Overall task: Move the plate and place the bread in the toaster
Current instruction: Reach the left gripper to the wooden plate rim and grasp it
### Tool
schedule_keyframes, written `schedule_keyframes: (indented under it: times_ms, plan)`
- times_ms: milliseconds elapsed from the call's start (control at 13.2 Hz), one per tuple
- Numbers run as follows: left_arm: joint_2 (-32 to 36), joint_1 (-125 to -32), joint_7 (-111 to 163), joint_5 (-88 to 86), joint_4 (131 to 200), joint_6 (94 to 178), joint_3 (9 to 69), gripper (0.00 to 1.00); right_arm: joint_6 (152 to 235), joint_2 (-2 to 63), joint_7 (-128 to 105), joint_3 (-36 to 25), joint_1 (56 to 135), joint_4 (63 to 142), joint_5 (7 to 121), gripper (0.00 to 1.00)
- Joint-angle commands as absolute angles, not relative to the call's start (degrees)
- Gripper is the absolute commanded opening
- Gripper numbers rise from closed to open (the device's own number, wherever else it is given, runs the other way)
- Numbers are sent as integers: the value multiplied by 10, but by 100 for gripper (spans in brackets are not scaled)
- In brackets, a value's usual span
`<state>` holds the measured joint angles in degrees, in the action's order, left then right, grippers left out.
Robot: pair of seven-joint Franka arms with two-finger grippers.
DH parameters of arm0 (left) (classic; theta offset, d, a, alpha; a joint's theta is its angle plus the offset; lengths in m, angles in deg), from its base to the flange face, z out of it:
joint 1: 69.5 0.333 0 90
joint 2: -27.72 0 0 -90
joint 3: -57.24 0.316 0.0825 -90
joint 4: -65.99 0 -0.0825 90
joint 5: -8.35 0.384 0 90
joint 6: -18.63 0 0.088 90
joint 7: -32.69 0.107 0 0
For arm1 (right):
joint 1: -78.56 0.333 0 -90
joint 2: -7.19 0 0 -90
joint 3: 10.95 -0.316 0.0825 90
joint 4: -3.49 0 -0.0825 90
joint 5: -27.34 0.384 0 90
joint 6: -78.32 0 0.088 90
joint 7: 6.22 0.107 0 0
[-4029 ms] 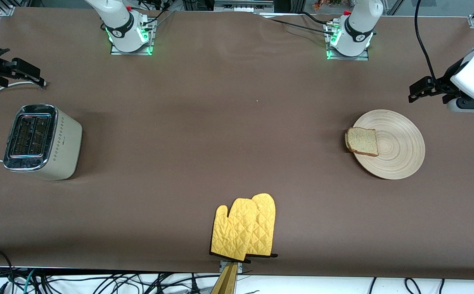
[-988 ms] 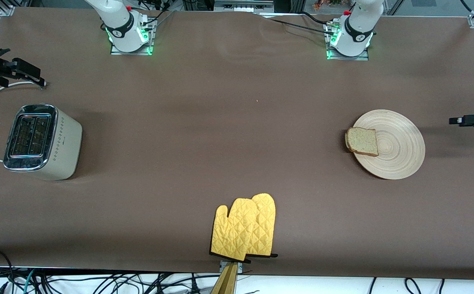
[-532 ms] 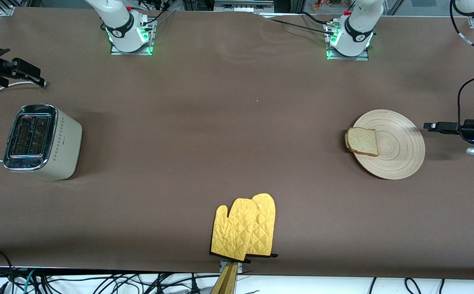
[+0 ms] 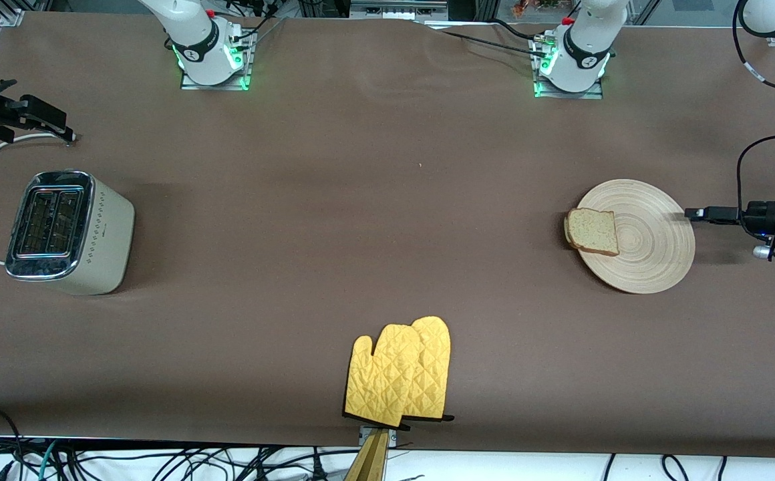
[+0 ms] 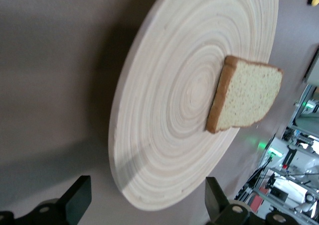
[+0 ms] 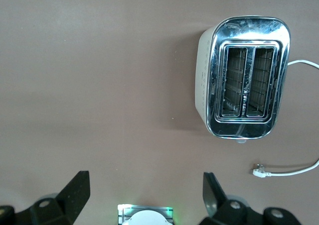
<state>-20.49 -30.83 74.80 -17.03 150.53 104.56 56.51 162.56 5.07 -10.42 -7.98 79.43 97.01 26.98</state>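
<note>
Both fingers of our left pincer (image 4: 692, 214) stand spread at the stiff, light plate (image 4: 655, 257) rim; we grip there.

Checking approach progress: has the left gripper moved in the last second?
Yes. The left gripper has closed in on the plate, now at its rim at the left arm's end; the plate is unmoved.

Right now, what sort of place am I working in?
Likely a robotics lab bench staged as a kitchen: two arm bases bolted to a brown-covered table, loose cables along its edge, plus a toaster, a plate with bread, and oven mitts.
</note>
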Motion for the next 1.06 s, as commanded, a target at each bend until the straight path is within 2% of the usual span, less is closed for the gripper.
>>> schedule_keyframes:
  times_ms: [0, 228, 380, 608, 684, 760, 912, 988]
  plan:
    - [-231, -302, 759, -207, 1484, 1063, 560, 100, 1616, 53, -96, -82, 792, 958, 277, 100]
    - [-231, -302, 759, -228, 1484, 1063, 560, 100, 1616, 53, -96, -81, 792, 958, 277, 100]
    - [-235, -302, 759, -243, 1485, 1063, 560, 94, 1616, 53, -96, -81, 791, 958, 277, 100]
    - [-242, -309, 758, -260, 1487, 1064, 558, 92, 1616, 53, -96, -81, 792, 958, 277, 100]
    - [-242, -313, 758, -260, 1487, 1065, 558, 88, 1616, 54, -96, -81, 791, 958, 277, 100]
    - [-242, -313, 758, -259, 1490, 1071, 557, 80, 1616, 53, -96, -81, 791, 958, 277, 100]
    - [-243, -314, 759, -257, 1489, 1072, 557, 55, 1616, 54, -96, -81, 791, 958, 277, 100]
    - [-243, -314, 759, -252, 1489, 1073, 557, 39, 1616, 54, -96, -81, 791, 957, 277, 100]
